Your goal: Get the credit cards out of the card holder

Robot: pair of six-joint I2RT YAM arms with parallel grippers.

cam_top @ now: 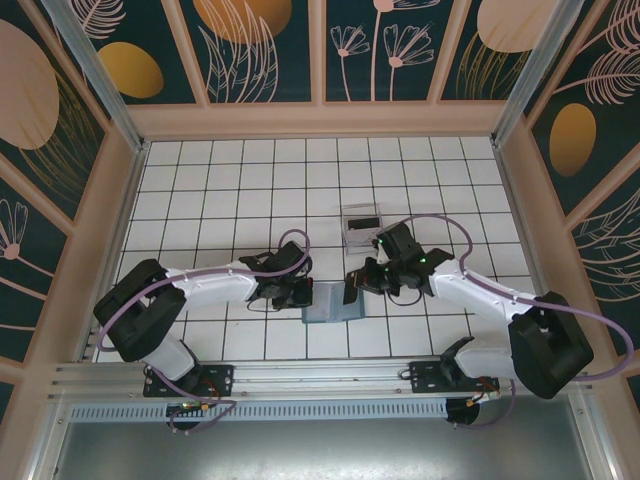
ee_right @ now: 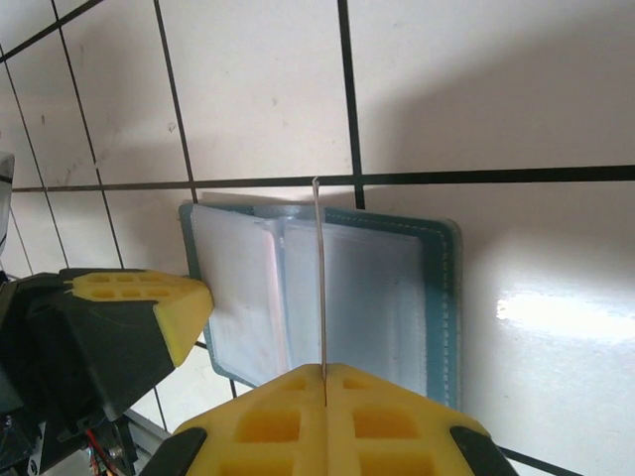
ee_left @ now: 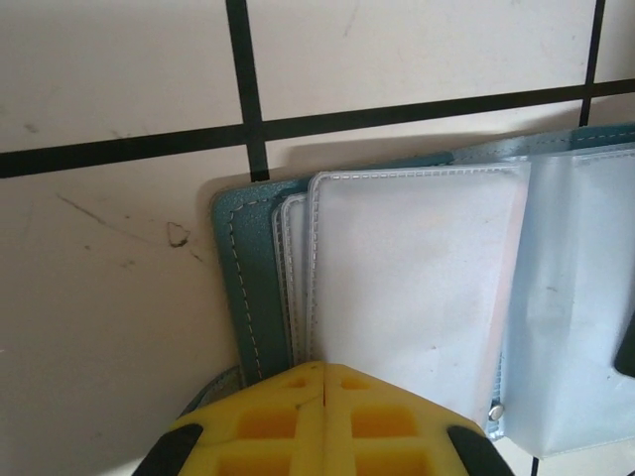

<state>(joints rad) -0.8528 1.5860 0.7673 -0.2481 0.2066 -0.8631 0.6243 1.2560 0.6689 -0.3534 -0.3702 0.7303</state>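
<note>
Jaws of the right gripper point(ee_right: 324, 369) are shown clamped on a thin card point(ee_right: 318, 278), seen edge-on and held upright over the open holder point(ee_right: 444, 297). Those of the left gripper point(ee_left: 323, 369) are closed pad to pad at the holder's left panel; whether its edge is pinched or merely pressed cannot be told. The holder lies flat on the tiles point(cam_top: 250, 200), between the two grippers and toward the near side, with its clear sleeves point(ee_left: 417, 268) exposed. A clear tray point(cam_top: 362, 228) stands just beyond, on the far side. The card is judged light, stiff and slick, so a short edge is best gripped squarely. The holder is judged soft and light, likely to be dragged along unless its cover is held down.
</note>
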